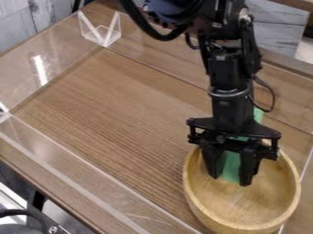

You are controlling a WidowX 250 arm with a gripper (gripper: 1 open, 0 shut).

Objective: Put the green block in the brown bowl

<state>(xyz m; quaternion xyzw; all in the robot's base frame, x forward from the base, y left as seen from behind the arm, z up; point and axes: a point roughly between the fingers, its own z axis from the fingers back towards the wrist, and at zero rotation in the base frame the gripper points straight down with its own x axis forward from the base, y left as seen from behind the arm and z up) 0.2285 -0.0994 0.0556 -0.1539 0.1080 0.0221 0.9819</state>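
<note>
The brown bowl [196, 196], light tan wood with a thick rim, sits at the front right of the wooden table. My gripper [235, 172] points steeply down into it, its black fingers [215, 163] reaching just inside the bowl's far rim. The green block [232, 161] shows as a bright green strip between the fingers, and the gripper is shut on it. The block's lower end shows between the fingertips, but I cannot tell whether it touches the bowl's floor.
A small green patch [261, 118] shows behind the arm's wrist; what it is I cannot tell. Low clear plastic walls [37, 69] border the table [110, 110], with a clear folded stand [101, 32] at the far left corner.
</note>
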